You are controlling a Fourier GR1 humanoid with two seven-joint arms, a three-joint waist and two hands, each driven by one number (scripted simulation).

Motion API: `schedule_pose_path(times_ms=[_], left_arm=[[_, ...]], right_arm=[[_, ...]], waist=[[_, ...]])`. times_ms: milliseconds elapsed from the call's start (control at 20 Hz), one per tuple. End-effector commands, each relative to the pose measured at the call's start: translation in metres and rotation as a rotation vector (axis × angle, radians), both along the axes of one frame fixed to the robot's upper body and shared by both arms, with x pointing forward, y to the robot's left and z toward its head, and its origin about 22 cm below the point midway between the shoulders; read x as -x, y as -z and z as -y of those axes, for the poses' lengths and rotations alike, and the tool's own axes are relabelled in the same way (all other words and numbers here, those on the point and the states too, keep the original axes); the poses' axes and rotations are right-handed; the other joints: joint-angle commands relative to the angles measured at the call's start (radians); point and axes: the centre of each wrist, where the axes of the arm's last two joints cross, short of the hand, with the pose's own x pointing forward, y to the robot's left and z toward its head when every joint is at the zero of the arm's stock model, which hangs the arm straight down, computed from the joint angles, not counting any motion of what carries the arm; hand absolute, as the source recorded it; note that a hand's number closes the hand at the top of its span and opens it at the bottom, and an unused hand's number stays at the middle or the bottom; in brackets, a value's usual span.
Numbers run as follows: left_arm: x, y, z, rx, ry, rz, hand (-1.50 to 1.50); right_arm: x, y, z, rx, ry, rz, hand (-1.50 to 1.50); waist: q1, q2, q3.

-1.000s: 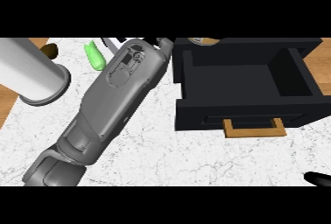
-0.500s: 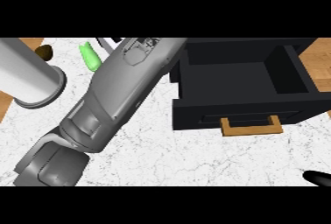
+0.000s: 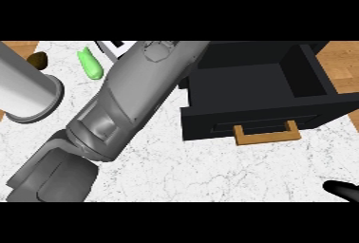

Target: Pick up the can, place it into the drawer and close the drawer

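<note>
The black drawer (image 3: 335, 101) stands pulled open at the right of the counter, its wooden handle (image 3: 266, 135) facing me, and the part of its inside that shows holds nothing. My left forearm (image 3: 140, 95) stretches from the lower left up to the view's top edge beside the drawer's left wall. The left hand is cut off by that edge. No can shows anywhere. Only a black tip of my right hand (image 3: 344, 190) peeks in at the lower right corner.
A large grey cylinder (image 3: 28, 95) lies at the left edge, with a small brown object (image 3: 36, 59) behind it. A green vegetable-like item (image 3: 89, 64) and a white-framed object (image 3: 116, 47) sit at the back left. The marble counter (image 3: 210, 171) spreads in front of the drawer.
My left forearm has pushed farther up and right, so its hand has passed out of the top edge. The round object once seen at the top by the drawer no longer shows.
</note>
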Motion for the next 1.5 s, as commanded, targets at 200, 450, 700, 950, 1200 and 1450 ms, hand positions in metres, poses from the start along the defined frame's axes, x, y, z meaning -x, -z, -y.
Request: schedule_pose_path(times_ms=[200,450,700,950,1200,1450], left_arm=[[-0.005,0.002,0.000,0.000,-0.125,0.026,-1.50],[-0.003,-0.007,0.004,0.000,-0.093,0.022,-1.50],[-0.004,0.000,0.001,0.060,-0.114,0.015,-1.50],[-0.003,-0.001,0.001,0.115,-0.107,0.014,-1.50],[-0.003,0.002,0.000,0.152,-0.096,0.008,-1.50],[-0.004,-0.008,0.002,0.128,-0.130,0.055,-1.50]], right_arm=[[-0.004,-0.012,-0.008,0.003,-0.052,0.016,-1.50],[-0.002,-0.010,-0.009,0.124,-0.009,0.034,-1.50],[-0.013,-0.016,-0.008,0.269,-0.024,0.094,-1.50],[-0.036,-0.021,-0.014,0.472,-0.022,0.107,-1.50],[-0.071,-0.010,-0.030,0.649,0.011,0.099,-1.50],[-0.088,0.000,-0.054,0.777,0.007,0.089,-1.50]], waist=[[-0.027,0.008,0.001],[0.000,0.004,0.000],[-0.007,0.007,0.000],[-0.001,0.013,0.000],[0.041,0.013,-0.001],[0.051,0.006,-0.001]])
